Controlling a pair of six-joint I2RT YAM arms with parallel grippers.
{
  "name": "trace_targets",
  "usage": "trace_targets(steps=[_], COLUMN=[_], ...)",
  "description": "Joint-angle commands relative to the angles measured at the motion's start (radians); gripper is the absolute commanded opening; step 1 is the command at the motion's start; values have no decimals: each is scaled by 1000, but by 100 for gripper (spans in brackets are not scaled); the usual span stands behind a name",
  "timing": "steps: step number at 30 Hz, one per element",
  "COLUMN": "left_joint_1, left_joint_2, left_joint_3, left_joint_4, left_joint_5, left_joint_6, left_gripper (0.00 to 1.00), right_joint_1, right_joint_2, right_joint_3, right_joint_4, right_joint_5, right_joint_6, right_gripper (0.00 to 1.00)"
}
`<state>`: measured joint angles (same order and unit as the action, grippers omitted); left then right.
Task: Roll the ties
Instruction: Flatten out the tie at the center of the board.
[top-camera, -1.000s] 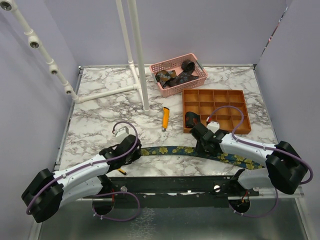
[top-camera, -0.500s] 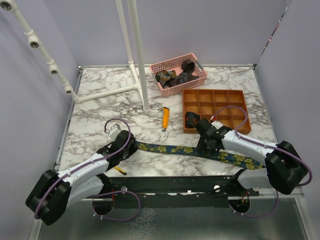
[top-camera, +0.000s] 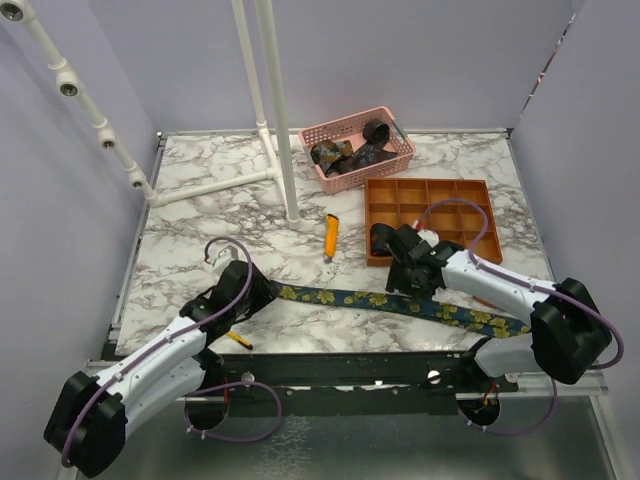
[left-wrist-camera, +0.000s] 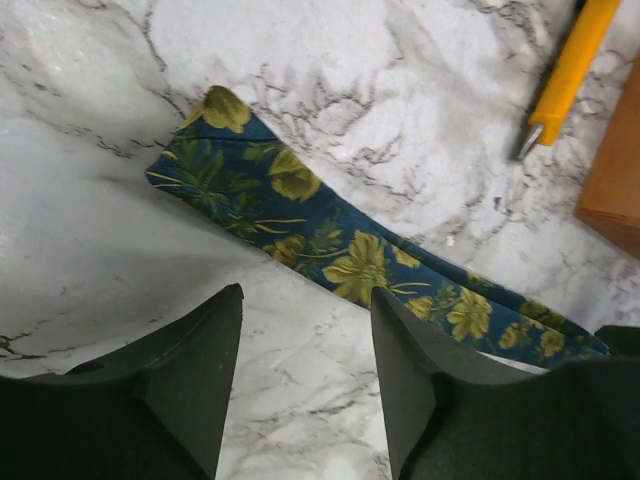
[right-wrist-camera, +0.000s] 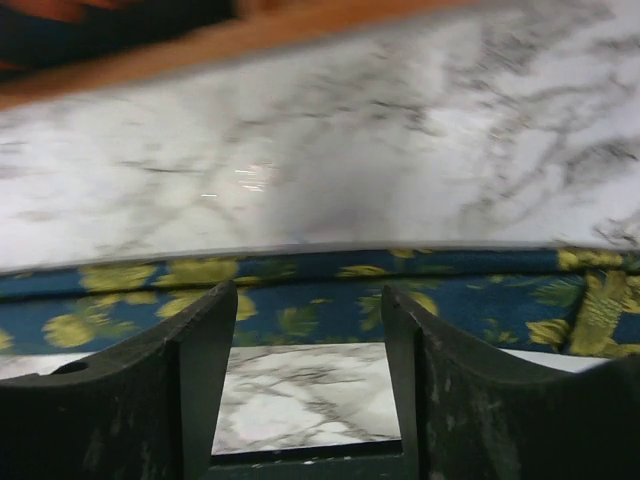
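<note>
A navy tie (top-camera: 400, 303) with yellow-green flowers lies flat and stretched across the near part of the table. Its narrow end (left-wrist-camera: 225, 135) points left. My left gripper (top-camera: 263, 289) hovers at that end, open, with bare marble between its fingers (left-wrist-camera: 200, 370) and the tie (left-wrist-camera: 350, 262) just ahead of the tips. My right gripper (top-camera: 399, 281) hangs open over the tie's middle (right-wrist-camera: 320, 290), holding nothing. More ties (top-camera: 352, 152) lie in the pink basket (top-camera: 395, 160). One dark coil (top-camera: 383, 238) sits in the orange tray.
The orange compartment tray (top-camera: 478, 190) stands right behind my right gripper, its edge (right-wrist-camera: 200, 45) close. An orange-yellow utility knife (top-camera: 330, 236) lies mid-table, also near the left gripper (left-wrist-camera: 572, 68). A white pipe frame (top-camera: 285, 150) rises at the back left.
My left gripper has opened and let go of the tie's narrow end. The right gripper has opened wider and shifted toward the tray. The tie now lies straighter.
</note>
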<state>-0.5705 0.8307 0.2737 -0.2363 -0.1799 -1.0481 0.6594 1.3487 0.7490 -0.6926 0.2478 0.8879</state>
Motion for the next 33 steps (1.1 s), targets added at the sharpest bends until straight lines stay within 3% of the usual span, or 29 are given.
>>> trace_targets(steps=[1, 5, 9, 12, 22, 27, 33], left_joint_1=[4, 4, 4, 4, 5, 5, 5], left_joint_2=[-71, -118, -215, -259, -251, -264, -257], left_joint_3=[117, 236, 347, 415, 460, 454, 443], left_joint_4=[-136, -254, -351, -413, -496, -513, -513], left_joint_5=[71, 31, -98, -217, -301, -313, -311], left_joint_6=[59, 82, 75, 80, 70, 75, 74], left_gripper=[61, 68, 69, 69, 71, 71, 71], right_joint_1=[60, 142, 204, 237, 293, 331, 400], right_joint_2=[39, 113, 229, 377, 790, 864, 797], right_joint_3=[155, 254, 336, 441, 851, 881, 702], right_joint_4=[-18, 82, 296, 362, 299, 280, 327], right_joint_5=[26, -18, -165, -232, -243, -299, -374], right_joint_6=[-95, -179, -304, -362, -504, -577, -673], right_gripper=[67, 69, 65, 62, 62, 61, 59])
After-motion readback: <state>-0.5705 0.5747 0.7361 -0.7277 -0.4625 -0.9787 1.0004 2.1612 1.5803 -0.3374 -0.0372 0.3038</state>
